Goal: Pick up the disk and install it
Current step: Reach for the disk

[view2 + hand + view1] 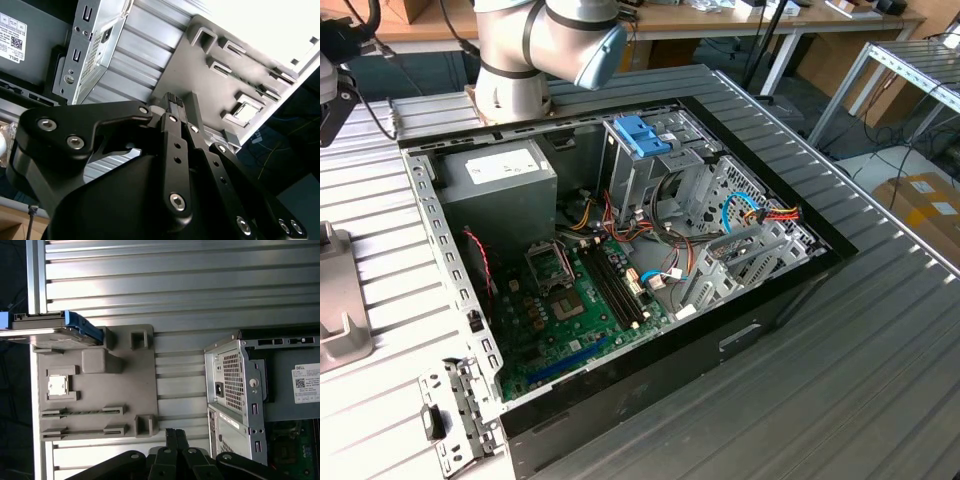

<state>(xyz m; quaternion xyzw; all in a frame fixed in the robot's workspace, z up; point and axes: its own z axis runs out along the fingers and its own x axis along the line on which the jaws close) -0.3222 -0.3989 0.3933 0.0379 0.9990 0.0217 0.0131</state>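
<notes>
The job is at its very start: the pick-up step. The disk (47, 332) is not in the computer yet. It sits at one end of a grey tray (95, 390), out on the table (175, 285) beside the open computer case (650, 385). In the first wrist view it is a thin silver-grey slab with a bright blue rail along it. I cannot tell if it lies flat or stands on its edge.

The gripper (175, 436) hangs above the tray's other end, well apart from the disk. Its two black fingers (173, 107) are pressed together with nothing between them, so it holds nothing.

I think a grab would need the fingers to come apart first and then line up with the disk's thin sides. The metal looks smooth and slippery, and the blue rails look like softer plastic.

The tray is dull grey, maybe plastic, with little walls and slots. The table is shiny metal with long ribs. The case is a black box with its side off — inside are a green board (570, 310), a grey metal power box (495, 175), loose coloured wires (775, 213) and a holey metal cage (705, 190) with a blue clip (642, 135) on top.
</notes>
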